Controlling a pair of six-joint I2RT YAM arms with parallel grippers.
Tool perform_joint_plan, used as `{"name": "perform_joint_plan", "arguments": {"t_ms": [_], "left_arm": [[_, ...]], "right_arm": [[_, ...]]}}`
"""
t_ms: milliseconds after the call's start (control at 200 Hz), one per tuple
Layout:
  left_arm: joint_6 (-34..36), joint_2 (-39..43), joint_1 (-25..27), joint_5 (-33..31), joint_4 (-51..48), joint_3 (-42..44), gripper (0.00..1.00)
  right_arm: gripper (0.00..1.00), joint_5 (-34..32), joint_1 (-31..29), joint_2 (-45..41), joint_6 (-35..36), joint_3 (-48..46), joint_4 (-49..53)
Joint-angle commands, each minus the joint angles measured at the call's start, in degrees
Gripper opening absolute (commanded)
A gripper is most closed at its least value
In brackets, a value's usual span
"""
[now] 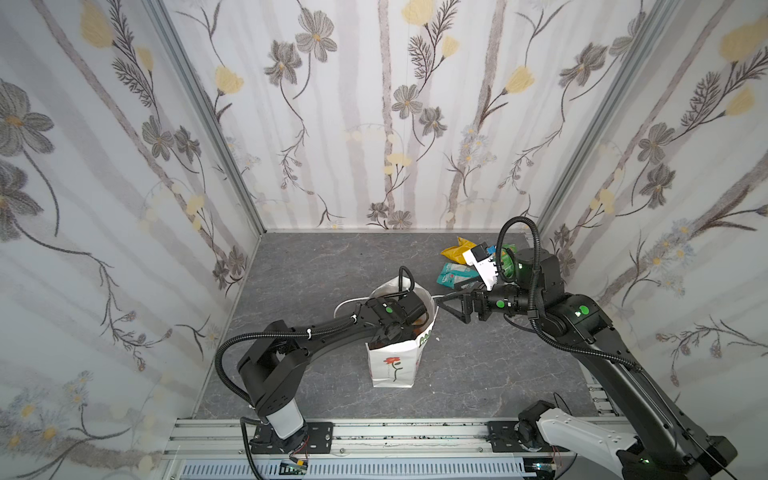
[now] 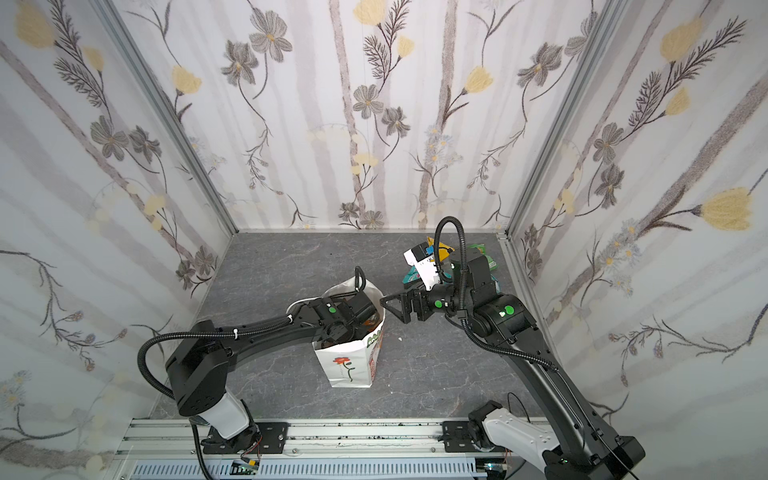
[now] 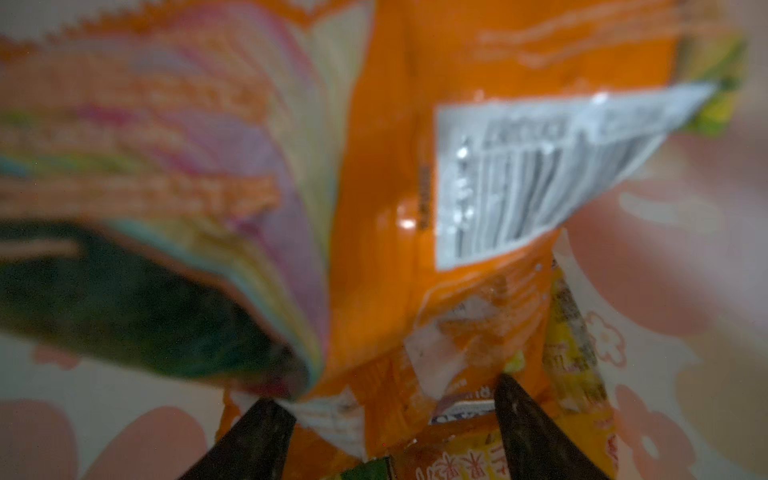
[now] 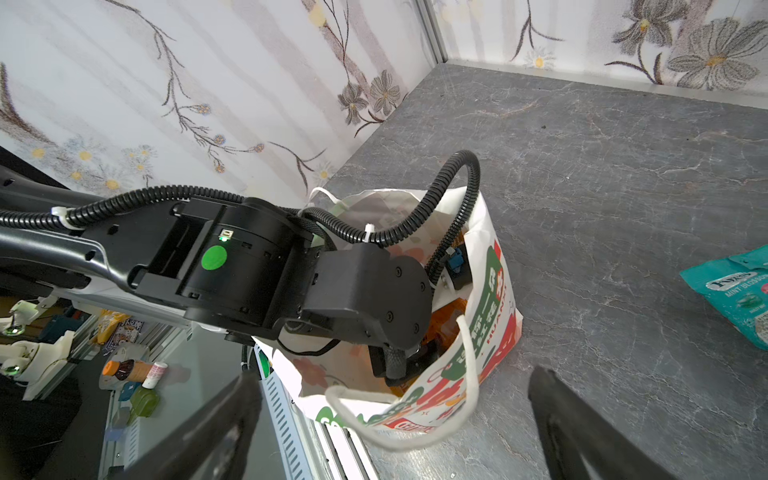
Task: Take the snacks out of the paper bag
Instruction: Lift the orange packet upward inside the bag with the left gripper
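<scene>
The white paper bag [image 1: 392, 365] [image 2: 345, 365] [image 4: 490, 316] stands upright mid-table. My left arm reaches down into its mouth, so in both top views that gripper is hidden inside. In the left wrist view the left gripper [image 3: 388, 399] is open, its two dark fingertips astride the crumpled end of an orange snack [image 3: 382, 208]; a second, blurred packet [image 3: 166, 166] lies beside it. My right gripper [image 1: 451, 309] [image 2: 395, 309] [image 4: 390, 399] is open and empty, just off the bag's right rim near a cord handle [image 4: 467, 357].
Yellow [image 1: 455, 251], teal-and-white [image 1: 455, 274] [image 4: 735, 295] and green [image 1: 508, 257] packets lie on the grey table [image 1: 316, 266] at the back right, partly behind my right wrist. Floral walls close the left, back and right sides. A metal rail [image 1: 395, 436] runs along the front.
</scene>
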State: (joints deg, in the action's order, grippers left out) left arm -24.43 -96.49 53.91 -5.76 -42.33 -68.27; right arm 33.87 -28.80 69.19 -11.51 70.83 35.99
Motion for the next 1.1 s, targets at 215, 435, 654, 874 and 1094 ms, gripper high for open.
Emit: {"name": "perform_joint_plan", "arguments": {"t_ms": [215,435,654,874,1094], "left_arm": [[-1.79,-0.69,-0.21,1.37,2.65,2.07,0.48],[-2.12,-0.03,-0.21,1.37,3.15,2.36,0.20],[-1.88,2.19,-0.20,1.32,1.92,1.05,0.00],[-1.87,4.10,-0.22,0.95,0.53,-0.22,0.00],[-1.70,5.39,-0.20,0.44,-0.89,-1.59,0.00]], "right_arm": [[1.00,-0.74,-0.03,-0.36,0.06,-0.43,-0.95],[1.00,-1.16,-0.03,-0.81,-0.01,-0.51,-0.85],[1.00,-1.35,-0.03,-0.45,-0.27,-0.51,-1.27],[1.00,-1.78,0.01,-0.55,-0.53,-0.52,-1.43],[1.00,-2.31,-0.02,-0.81,-0.80,-0.31,-1.86]]}}
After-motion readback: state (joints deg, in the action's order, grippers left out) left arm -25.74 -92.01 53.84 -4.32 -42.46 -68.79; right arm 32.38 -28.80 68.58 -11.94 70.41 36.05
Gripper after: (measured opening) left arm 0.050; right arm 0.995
